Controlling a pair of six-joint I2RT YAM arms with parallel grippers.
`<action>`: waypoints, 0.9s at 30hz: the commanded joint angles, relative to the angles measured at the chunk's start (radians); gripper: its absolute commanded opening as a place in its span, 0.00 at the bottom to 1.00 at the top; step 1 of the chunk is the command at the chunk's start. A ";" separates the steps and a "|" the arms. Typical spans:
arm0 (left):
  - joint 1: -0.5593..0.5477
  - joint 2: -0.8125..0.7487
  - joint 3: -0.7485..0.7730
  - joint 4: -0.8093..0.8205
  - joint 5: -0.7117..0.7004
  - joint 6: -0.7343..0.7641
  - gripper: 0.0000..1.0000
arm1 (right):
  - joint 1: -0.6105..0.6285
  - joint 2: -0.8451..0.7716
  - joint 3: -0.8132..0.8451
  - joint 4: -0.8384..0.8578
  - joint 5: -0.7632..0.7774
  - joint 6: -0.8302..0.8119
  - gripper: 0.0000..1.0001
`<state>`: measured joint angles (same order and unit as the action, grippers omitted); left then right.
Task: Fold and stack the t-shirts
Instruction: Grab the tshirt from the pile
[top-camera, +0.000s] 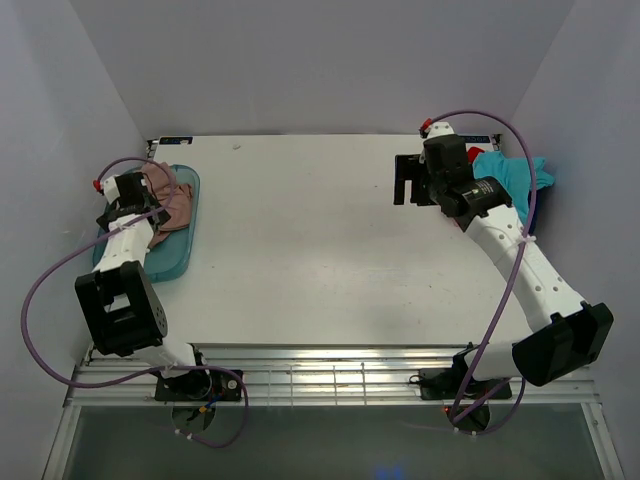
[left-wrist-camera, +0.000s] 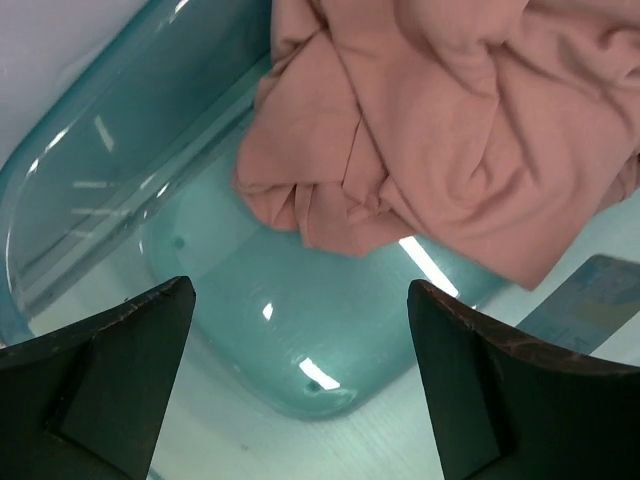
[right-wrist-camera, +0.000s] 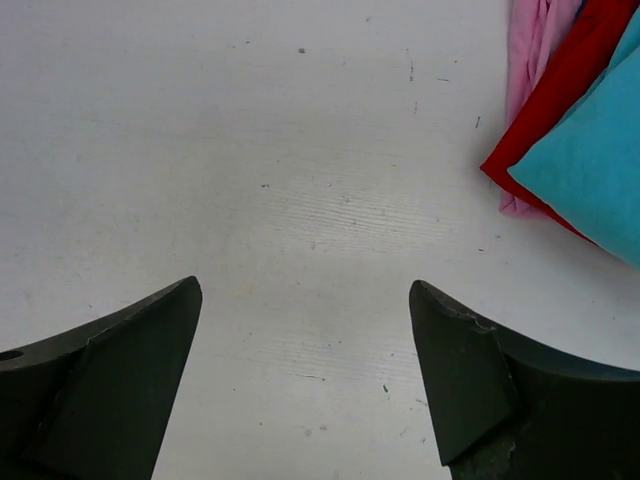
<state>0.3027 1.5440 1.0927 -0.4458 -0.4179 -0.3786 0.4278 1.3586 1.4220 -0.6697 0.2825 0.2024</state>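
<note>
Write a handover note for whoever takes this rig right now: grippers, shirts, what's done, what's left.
Left gripper: open, empty, over the tray, just short of the dusty-pink shirt crumpled inside it.
Right gripper: open, empty, above bare table, beside the stack at the far right edge.
Stack: turquoise shirt over red shirt over pink shirt, loosely stacked.
Done: several shirts folded and stacked.
Left: fold the dusty-pink shirt, then stack it.

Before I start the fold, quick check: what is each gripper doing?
Left gripper: jaws open, holding nothing.
Right gripper: jaws open, holding nothing.
</note>
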 joint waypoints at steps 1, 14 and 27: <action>0.001 0.008 0.019 0.123 -0.039 0.038 0.98 | 0.009 0.005 -0.008 0.071 -0.063 0.019 0.90; 0.010 0.332 0.088 0.366 -0.074 0.104 0.98 | 0.011 -0.016 -0.064 0.110 -0.170 0.005 0.91; 0.018 0.481 0.171 0.352 -0.139 0.110 0.69 | 0.011 0.031 -0.057 0.119 -0.200 0.003 0.91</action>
<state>0.3058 2.0003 1.2488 -0.0662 -0.5011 -0.2638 0.4343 1.3735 1.3563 -0.5934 0.0967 0.2035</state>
